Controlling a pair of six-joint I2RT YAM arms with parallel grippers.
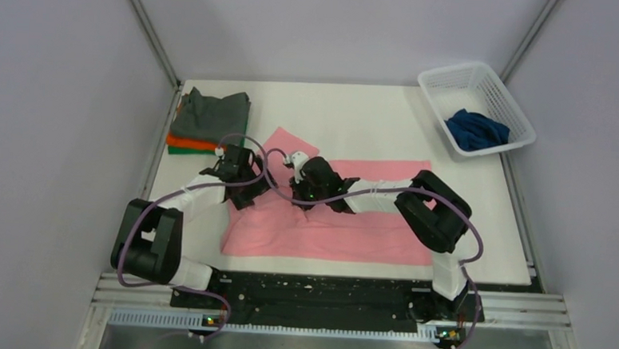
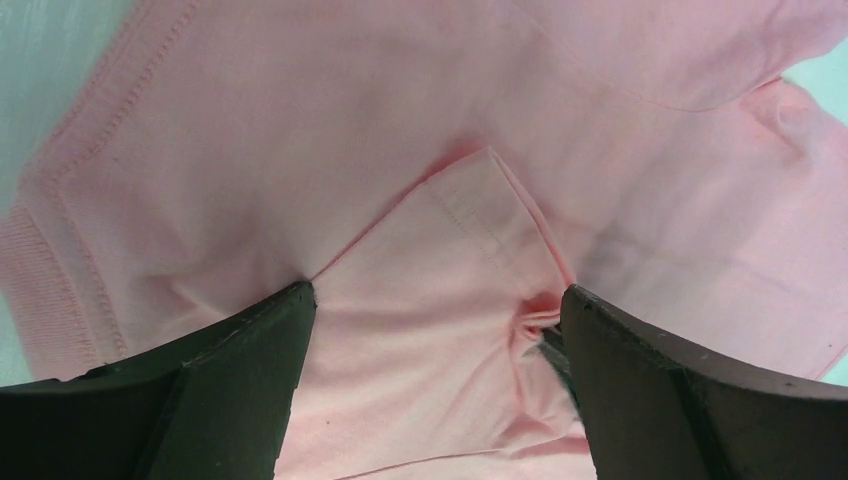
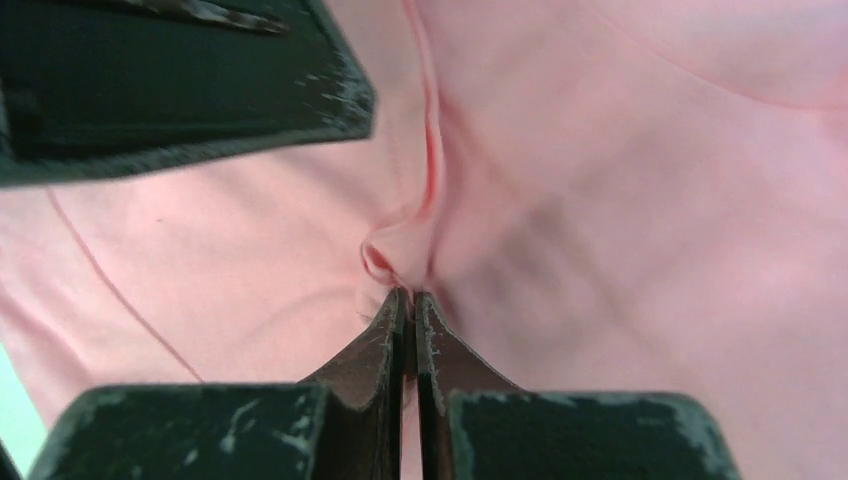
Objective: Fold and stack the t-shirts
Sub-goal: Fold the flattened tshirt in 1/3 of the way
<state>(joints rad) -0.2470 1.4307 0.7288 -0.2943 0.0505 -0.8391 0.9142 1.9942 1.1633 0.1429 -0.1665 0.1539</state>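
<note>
- The folded stack (image 1: 209, 123), grey over orange and green, sits at the far left of the table (image 1: 373, 114), out of my way.
- My left gripper (image 2: 435, 300) is released, jaws wide astride a sleeve fold of the pink t-shirt (image 1: 327, 231), which lies spread mid-table.
- My right gripper (image 3: 410, 300) is clenched on a pinched ridge of pink cloth, I judge to lift a fold. The left gripper crowds it.
- The white basket (image 1: 488, 72), far right, holds the navy t-shirt (image 1: 475, 129).

The left arm (image 1: 155, 242) and right arm (image 1: 436, 221) have bulky black joint housings joined by white tubes, each trailed by a lilac-grey cable (image 1: 118, 248). The left hand (image 2: 435, 310) has smooth dark wedge fingers (image 2: 230, 400); the right hand (image 3: 410, 297) shows paint-chipped, scratched black ones.
</note>
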